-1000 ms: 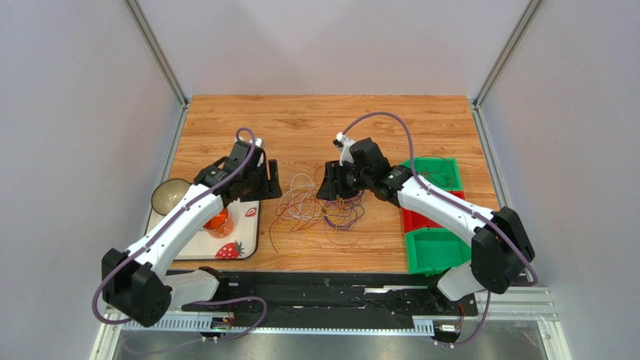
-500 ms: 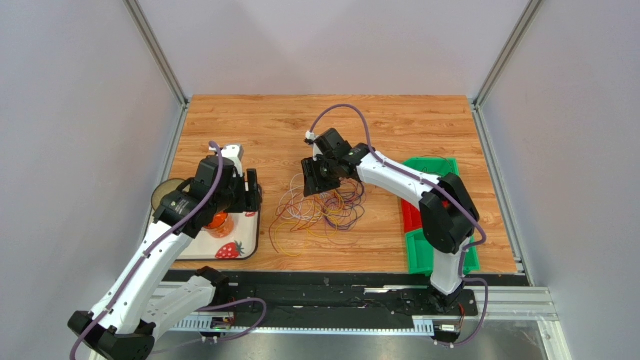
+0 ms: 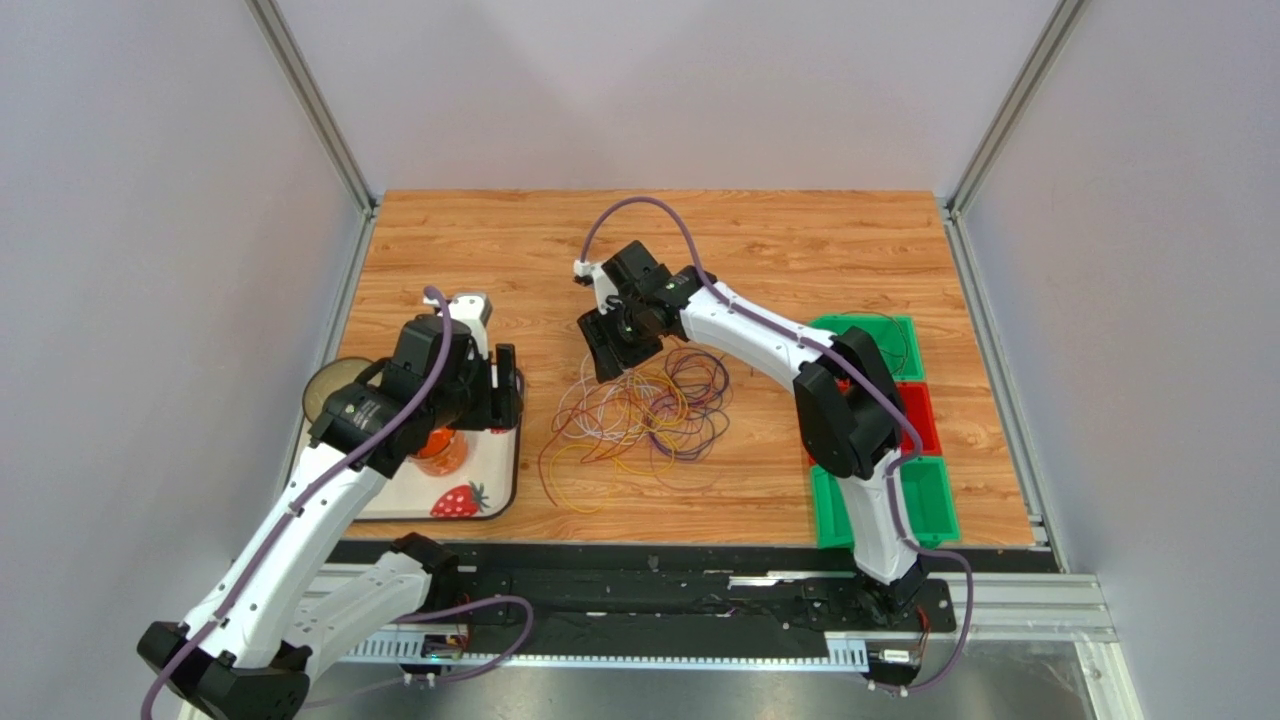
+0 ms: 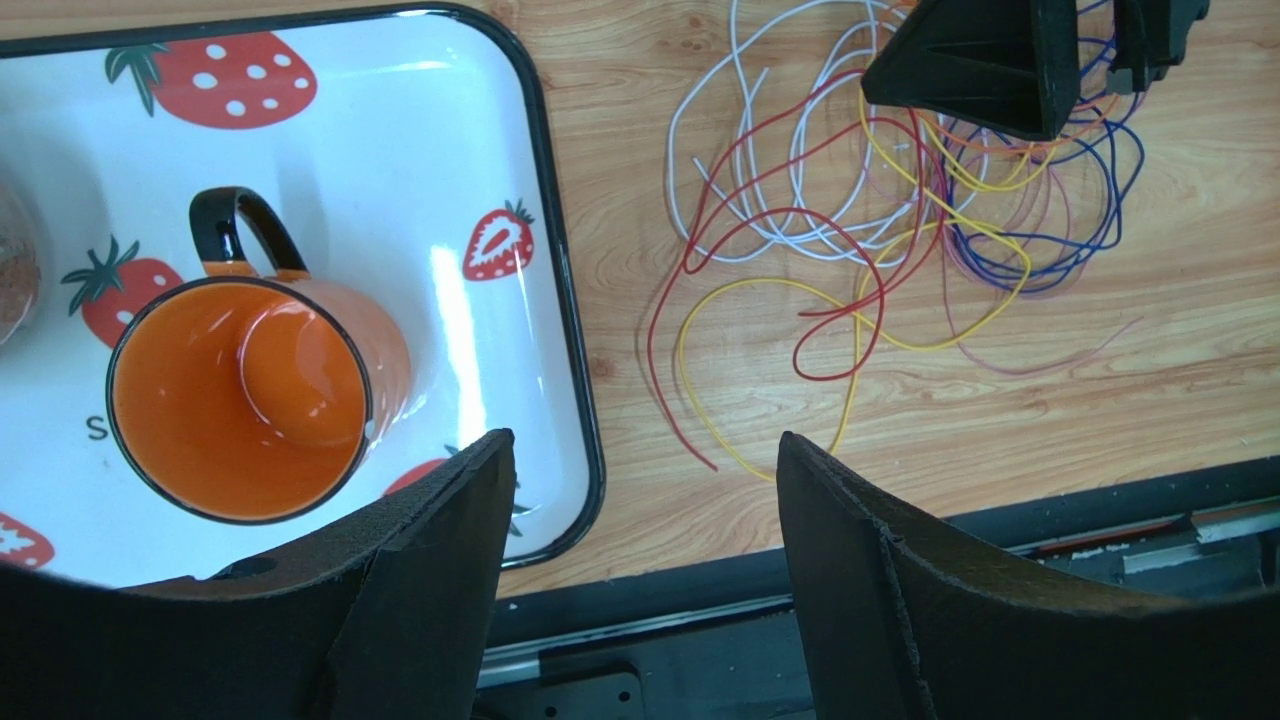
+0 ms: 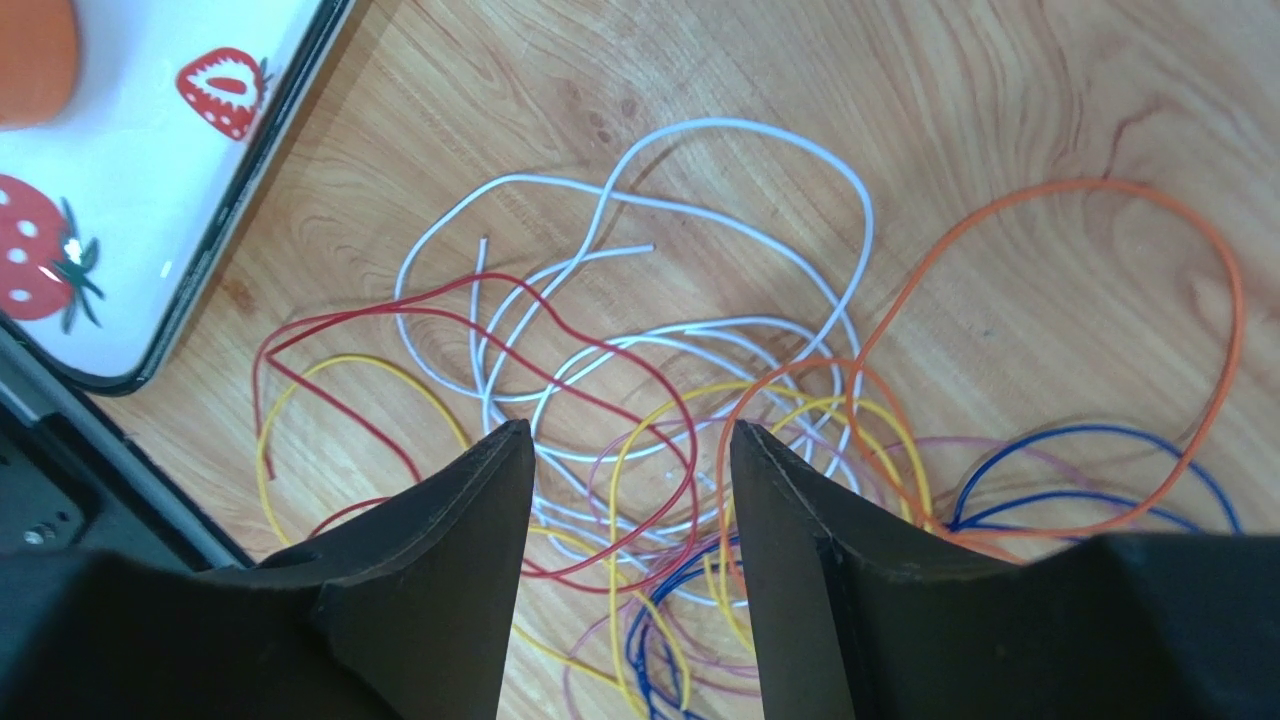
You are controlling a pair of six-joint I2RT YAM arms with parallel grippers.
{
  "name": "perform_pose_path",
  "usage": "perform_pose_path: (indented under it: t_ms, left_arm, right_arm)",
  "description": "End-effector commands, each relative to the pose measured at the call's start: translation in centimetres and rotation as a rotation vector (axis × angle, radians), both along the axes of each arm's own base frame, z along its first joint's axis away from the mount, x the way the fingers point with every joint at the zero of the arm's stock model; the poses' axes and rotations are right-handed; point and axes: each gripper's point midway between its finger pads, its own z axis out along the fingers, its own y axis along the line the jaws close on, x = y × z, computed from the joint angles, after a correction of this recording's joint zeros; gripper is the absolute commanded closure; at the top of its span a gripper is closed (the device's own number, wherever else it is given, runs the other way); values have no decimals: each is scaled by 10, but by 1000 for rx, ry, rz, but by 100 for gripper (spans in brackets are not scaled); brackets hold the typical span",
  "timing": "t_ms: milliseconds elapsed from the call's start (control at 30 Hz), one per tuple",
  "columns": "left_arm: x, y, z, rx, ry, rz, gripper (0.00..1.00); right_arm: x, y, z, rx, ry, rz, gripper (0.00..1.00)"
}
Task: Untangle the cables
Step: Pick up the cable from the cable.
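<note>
Fingers on the right arm (image 5: 451, 570) stand apart and hold nothing, hanging over the cables (image 3: 639, 413) at the side of the heap nearer the strawberry tray (image 4: 436, 180). Loops of red, white and yellow show in the gap between them. The left fingers (image 4: 436, 570) are spread wide and also hold nothing. They hang above the tray's near right corner, just beside the orange mug (image 4: 241, 398) that stands on it.

The cables lie in a loose, overlapping tangle on the wooden surface, just to the right of the tray and not touching it.

These strands look very light, limp and a little springy. A lifted one will likely sag and drag its neighbours along, and a shallow pinch could let it slip out.

The centre of the knot seems a poor place to take hold. Better candidates are an outlying loop such as the orange loop (image 5: 1112, 186), farthest from the tray, or the white loop (image 5: 736, 123) at the heap's edge. A firm pinch low on the strand and a slow pull away from the tray should free it.
</note>
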Motion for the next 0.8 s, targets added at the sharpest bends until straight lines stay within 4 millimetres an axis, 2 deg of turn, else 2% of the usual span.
perform_pose_path:
  t_ms: [0, 200, 400, 767]
  left_arm:
    - [5, -3, 2, -9, -23, -24, 27]
    - [6, -2, 2, -20, -22, -21, 27]
    - [8, -1, 1, -30, -18, -16, 28]
    - [11, -1, -3, -35, -2, -12, 28]
  right_arm:
    - [10, 6, 2, -17, -86, 159, 45]
    - [11, 8, -1, -33, -144, 307, 45]
    - [-8, 20, 2, 21, -101, 436, 46]
    - [-27, 36, -38, -34, -67, 519, 48]
